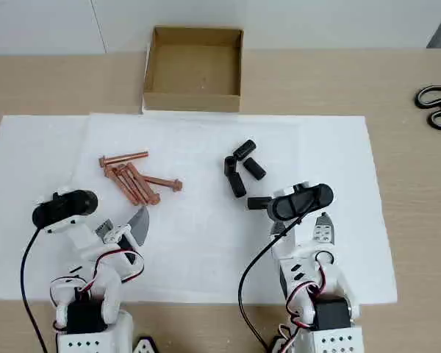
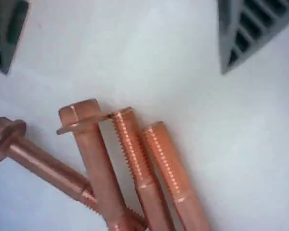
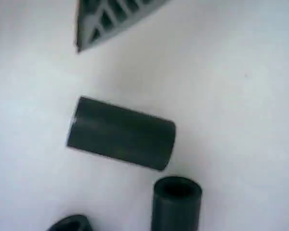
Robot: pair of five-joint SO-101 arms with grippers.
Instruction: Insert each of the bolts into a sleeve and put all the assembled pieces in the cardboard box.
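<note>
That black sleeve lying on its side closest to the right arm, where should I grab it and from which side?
Take the short black tube-shaped sleeve across its middle, coming straight down from above. It lies flat on the white paper, so both curved flanks are free. Another black sleeve sits close by one end, so mid-length is probably safest.

We see a pair of black-handled scissors (image 1: 435, 105) lying on the wooden tabletop (image 1: 59, 81), at the right side. A large white paper sheet (image 1: 191, 243) covers the tabletop's middle part.
</note>
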